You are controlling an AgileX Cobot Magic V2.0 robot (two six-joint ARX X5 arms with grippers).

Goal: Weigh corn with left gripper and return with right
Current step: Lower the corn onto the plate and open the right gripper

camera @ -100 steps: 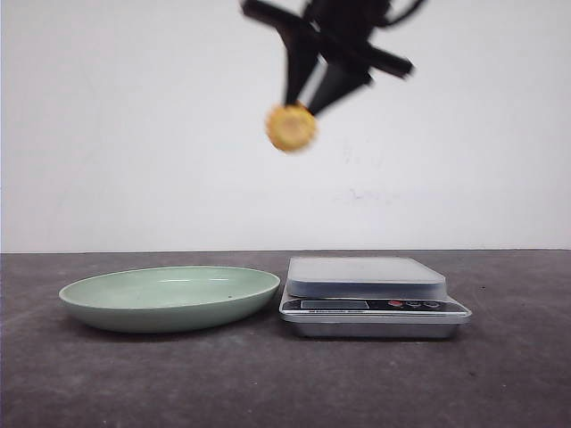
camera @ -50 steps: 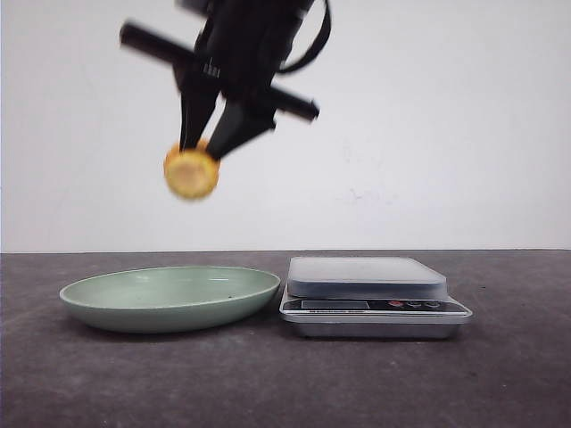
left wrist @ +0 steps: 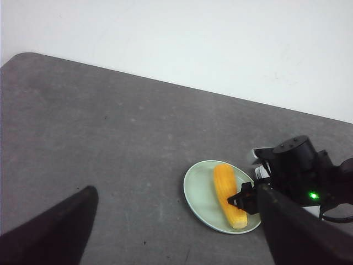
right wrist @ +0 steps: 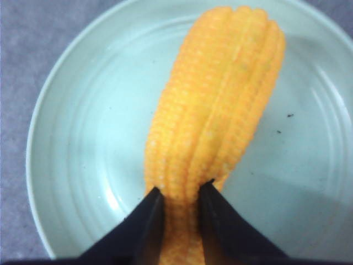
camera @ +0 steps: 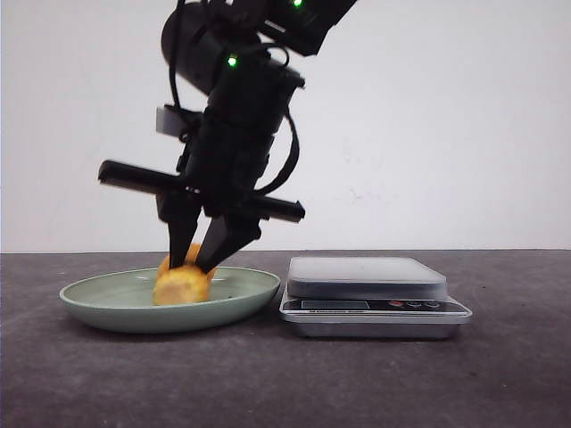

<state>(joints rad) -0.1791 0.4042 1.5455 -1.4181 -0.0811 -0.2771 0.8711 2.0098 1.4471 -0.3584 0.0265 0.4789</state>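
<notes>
The corn (camera: 183, 283), a yellow-orange cob, lies low in the green plate (camera: 254, 287) and seems to touch it. My right gripper (camera: 193, 265) reaches down from above and is shut on the corn near its paler cut end. The right wrist view shows both dark fingers (right wrist: 148, 221) pinching the corn (right wrist: 220, 110) over the plate (right wrist: 83, 138). My left gripper (left wrist: 177, 194) is open and empty, high above the table. From there I see the corn (left wrist: 226, 190) in the plate (left wrist: 197, 190) with the right arm (left wrist: 298, 168) over it.
A silver kitchen scale (camera: 366, 278) with nothing on its platform stands just right of the plate on the dark grey table (camera: 285, 383). A white wall closes the back. The left arm does not show in the front view.
My right gripper has carried the corn from high above the scale leftward and down into the green plate. The scale and plate have not moved.
</notes>
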